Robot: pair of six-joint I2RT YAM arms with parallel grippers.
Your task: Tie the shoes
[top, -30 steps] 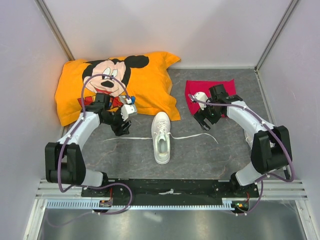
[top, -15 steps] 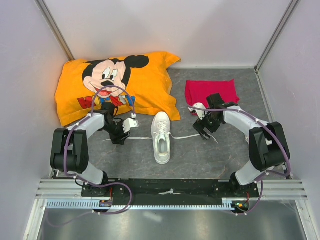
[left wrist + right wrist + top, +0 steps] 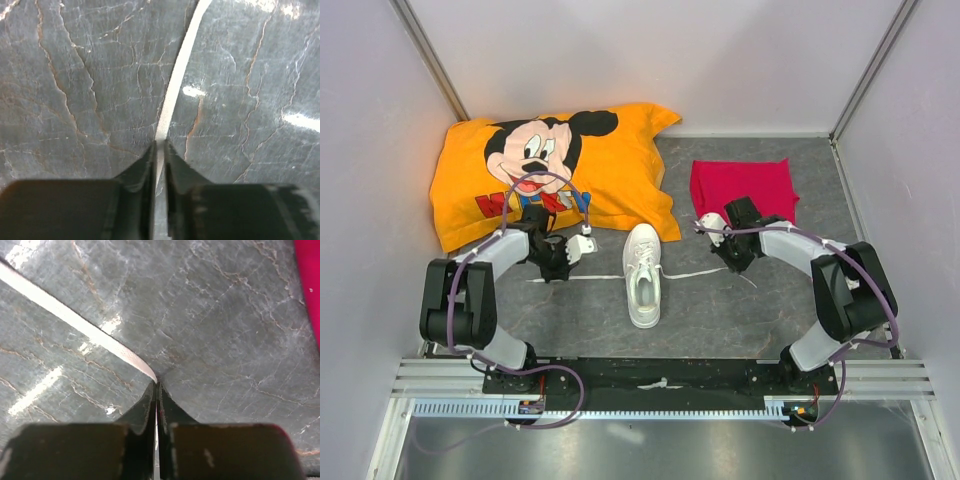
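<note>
1 white shoe [image 3: 642,275] lay at the middle of the grey bench [image 3: 720,320], its far end just beside the orange pillow [image 3: 610,160]. We saw its 2 laces trailing flat on the surface, 1 to each side. The left fingers [image 3: 142,172] were pinching the left lace [image 3: 175,90] between their tips, low against the bench. The right fingers [image 3: 145,407] were pressed together on the end of the right lace [image 3: 75,322], near the red cloth [image 3: 742,185].

Left gripper [image 3: 160,146] pinched; right gripper [image 3: 156,385] likewise
</note>
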